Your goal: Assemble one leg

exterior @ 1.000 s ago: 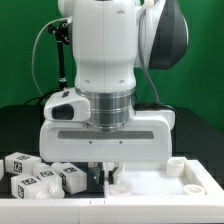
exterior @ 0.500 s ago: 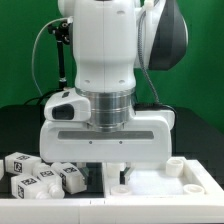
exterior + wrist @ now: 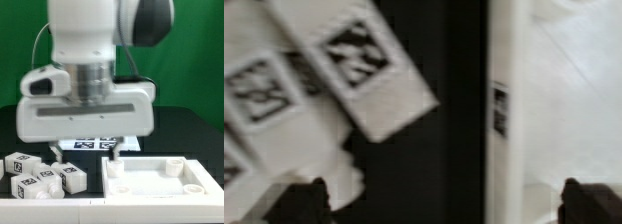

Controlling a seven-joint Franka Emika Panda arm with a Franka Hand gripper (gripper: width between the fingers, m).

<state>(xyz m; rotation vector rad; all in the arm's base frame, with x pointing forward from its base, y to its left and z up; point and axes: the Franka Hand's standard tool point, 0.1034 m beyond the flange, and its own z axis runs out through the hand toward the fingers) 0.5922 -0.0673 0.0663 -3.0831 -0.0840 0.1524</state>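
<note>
Several legs, small white blocks with black-and-white tags, lie in a cluster [image 3: 45,175] on the black table at the exterior view's lower left. They also show in the wrist view [image 3: 358,60]. My gripper [image 3: 88,150] hangs above the table between the legs and the large white panel [image 3: 165,185], a little above both. In the wrist view my gripper [image 3: 446,205] is wide open and empty, with the panel's edge [image 3: 562,100] and bare black table between the fingertips. It touches nothing.
The marker board [image 3: 95,143] lies on the table behind my gripper. The panel has raised rims and round corner holes [image 3: 178,166]. A green wall stands at the back.
My gripper has risen and moved to the exterior view's left, from just over the panel's left corner to above the gap between the legs and the panel. It stays empty.
</note>
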